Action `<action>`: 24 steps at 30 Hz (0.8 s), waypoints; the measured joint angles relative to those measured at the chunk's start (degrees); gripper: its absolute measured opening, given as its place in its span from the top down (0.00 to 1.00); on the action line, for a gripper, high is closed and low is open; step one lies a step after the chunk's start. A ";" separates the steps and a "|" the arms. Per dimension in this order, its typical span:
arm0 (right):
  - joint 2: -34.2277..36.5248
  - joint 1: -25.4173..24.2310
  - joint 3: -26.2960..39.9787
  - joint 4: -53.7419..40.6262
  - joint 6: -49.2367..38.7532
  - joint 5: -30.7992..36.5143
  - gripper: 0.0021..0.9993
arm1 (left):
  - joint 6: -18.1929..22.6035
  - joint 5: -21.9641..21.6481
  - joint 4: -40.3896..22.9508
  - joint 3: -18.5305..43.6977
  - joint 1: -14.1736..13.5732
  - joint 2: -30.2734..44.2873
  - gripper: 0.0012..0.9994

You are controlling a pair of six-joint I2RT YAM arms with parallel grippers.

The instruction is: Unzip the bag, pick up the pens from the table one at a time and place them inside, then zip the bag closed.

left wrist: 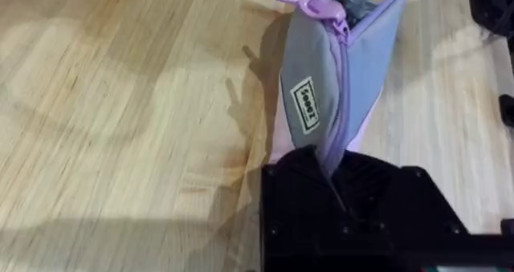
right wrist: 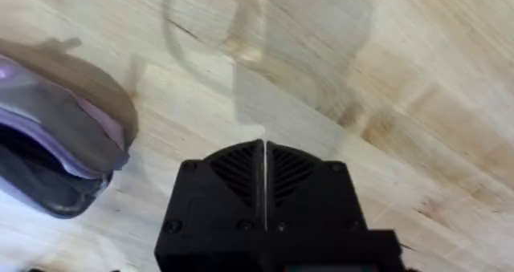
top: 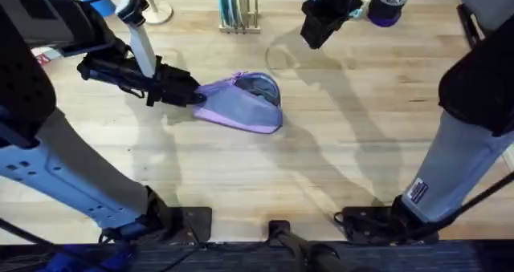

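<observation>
Table [top: 337, 168]: bare wood, no loose pens seen, so they are likely already inside.

Bag [top: 241, 103]: lies centre-left, mouth gaping at its right end, zipper pull [left wrist: 309, 1] there; closing not yet done.

Left gripper [top: 195, 96]: clamped on bag's left end, likely anchoring fabric for zipping.

Right gripper [top: 315, 33]: hovers a short way behind and right of bag's open end, fingers pressed together, empty.

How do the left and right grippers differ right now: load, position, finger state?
Load: the left gripper is shut on the bag, pinching its end at the zipper seam; the right gripper holds nothing.
Position: the left gripper sits low at the bag's left end; the right gripper is raised over bare table, beyond the bag's open end.
Shared: both have black fingers, pressed together.
</observation>
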 joint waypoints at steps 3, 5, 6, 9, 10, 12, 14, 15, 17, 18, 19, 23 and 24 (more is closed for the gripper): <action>-0.04 -0.14 0.00 0.03 -0.20 0.59 0.97 | 0.00 -0.04 -0.02 0.00 0.00 0.00 0.96; -0.30 -0.17 0.00 0.15 -0.22 0.75 0.97 | 0.00 -0.04 -0.02 0.00 0.00 0.00 0.96; -0.63 -0.17 0.00 0.17 -0.22 0.80 0.97 | 0.00 -0.04 -0.02 0.00 0.02 0.00 0.96; -2.84 -0.10 0.00 0.17 -0.20 0.95 0.97 | 0.00 -0.06 -0.02 0.00 0.02 0.00 0.96; -3.99 0.03 0.00 0.17 -0.20 0.95 0.97 | 0.00 -0.05 -0.02 0.00 0.02 0.00 0.96; -9.17 1.24 0.00 0.15 -0.20 0.95 0.96 | 0.00 -0.06 -0.02 0.00 0.01 0.00 0.96; -11.40 2.07 0.00 0.07 -0.23 0.96 0.75 | 0.00 -0.06 -0.02 0.00 0.01 0.00 0.96; -12.42 2.57 0.00 0.00 -0.24 0.95 0.59 | 0.00 -0.06 -0.02 0.00 0.01 0.00 0.96; -13.84 3.52 0.00 -0.22 -0.24 0.95 0.29 | 0.00 -0.08 -0.02 0.00 0.02 0.00 0.96; -14.35 4.02 0.00 -0.27 -0.24 0.95 0.15 | 0.00 -0.08 -0.02 0.00 0.01 0.00 0.96; -14.72 4.51 0.00 -0.26 -0.49 0.95 0.04 | 0.00 -0.08 -0.02 0.00 0.02 0.00 0.96; -15.61 6.79 0.00 -0.28 -0.42 0.93 0.00 | 0.00 -0.08 -0.02 0.00 0.00 0.00 0.96; -15.65 7.32 0.00 -0.26 -0.44 0.93 0.00 | 0.00 -0.09 -0.02 0.00 0.01 0.00 0.96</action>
